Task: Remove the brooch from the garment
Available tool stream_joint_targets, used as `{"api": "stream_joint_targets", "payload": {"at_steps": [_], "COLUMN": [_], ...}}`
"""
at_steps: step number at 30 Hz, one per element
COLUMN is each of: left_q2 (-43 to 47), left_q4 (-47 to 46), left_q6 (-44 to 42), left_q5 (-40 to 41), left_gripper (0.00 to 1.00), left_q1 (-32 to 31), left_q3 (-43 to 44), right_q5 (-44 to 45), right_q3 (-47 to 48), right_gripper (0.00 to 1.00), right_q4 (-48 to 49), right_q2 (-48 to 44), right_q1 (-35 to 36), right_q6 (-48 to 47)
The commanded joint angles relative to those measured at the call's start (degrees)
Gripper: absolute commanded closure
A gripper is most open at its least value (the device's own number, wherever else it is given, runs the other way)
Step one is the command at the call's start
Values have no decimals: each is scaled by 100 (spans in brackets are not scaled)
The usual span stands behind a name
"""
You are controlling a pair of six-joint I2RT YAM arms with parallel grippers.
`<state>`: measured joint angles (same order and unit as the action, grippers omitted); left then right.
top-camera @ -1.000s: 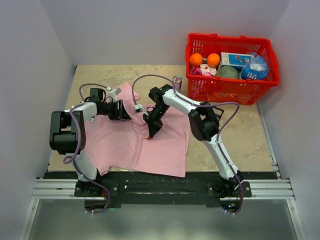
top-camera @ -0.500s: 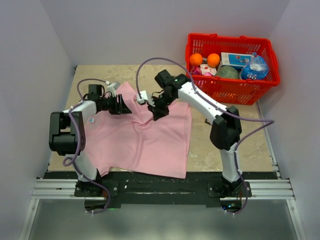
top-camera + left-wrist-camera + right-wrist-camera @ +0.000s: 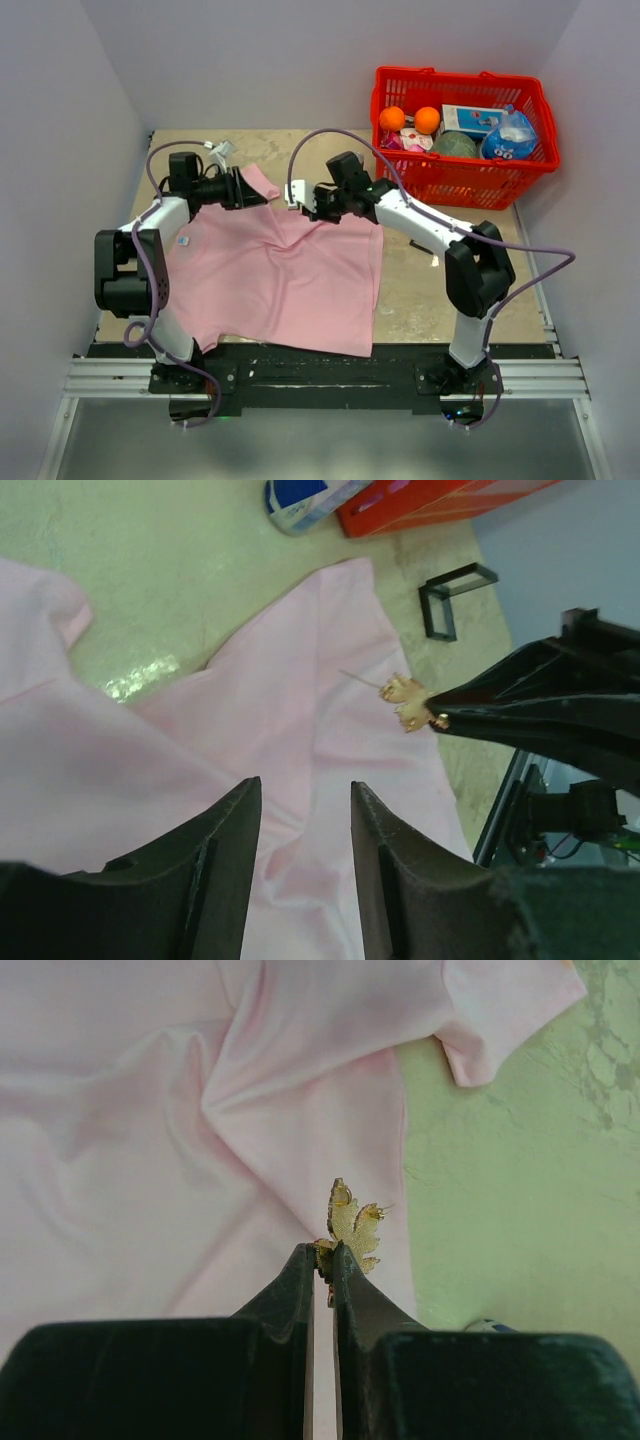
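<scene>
Right wrist view: the right gripper (image 3: 322, 1250) has its dark jaws pressed together on the lower edge of a small golden leaf-shaped metal brooch (image 3: 352, 1228), which stands up from the fingertips. Behind it lies the large soft pink fabric garment (image 3: 150, 1110), creased, and the brooch appears lifted clear of it. From the left wrist, the brooch (image 3: 410, 702) shows a thin bare pin jutting out over the cloth. The left gripper (image 3: 300, 790) holds its jaws partly apart with nothing between them, only fabric beyond. From above, both grippers sit over the garment's far edge, left gripper (image 3: 240, 188) toward the left, right gripper (image 3: 305, 195) just right of it. The garment (image 3: 270, 280) spreads over the near left of the tan stone-patterned table (image 3: 378, 271); a red plastic mesh basket (image 3: 450, 180) stands far right.
</scene>
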<state>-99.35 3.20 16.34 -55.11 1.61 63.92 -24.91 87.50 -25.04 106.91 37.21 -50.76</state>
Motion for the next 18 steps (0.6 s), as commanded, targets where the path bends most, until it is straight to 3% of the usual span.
{"api": "stream_joint_targets", "payload": {"at_steps": [1,6,10,13,18], "left_q2": [-49,-163,-339,-462,-813], "left_q4": [-936,-909,-1242,-2276,-4834], "left_q6": [818,1002,1362,2292,4533], "left_q5": [-361,-404,-929,-1473,-2108], "left_gripper": [57,55,51,50,47], "left_q1": [-11,-117,-354,-415,-468], "left_q3": [-11,-125,-90,-239,-556], "right_q5": [328,460,618,724,1145], "right_q3": [-374,-918,-1121,-1236,-1367], "right_gripper": [100,100,100,100,100], "right_q4": [1535,2090,2433,2678,3030], "right_q2": [-680,-1022,-1137,-1164,-1146], "right_q1": [119,304,462,568,673], "right_q6": [321,313,234,111,-127]}}
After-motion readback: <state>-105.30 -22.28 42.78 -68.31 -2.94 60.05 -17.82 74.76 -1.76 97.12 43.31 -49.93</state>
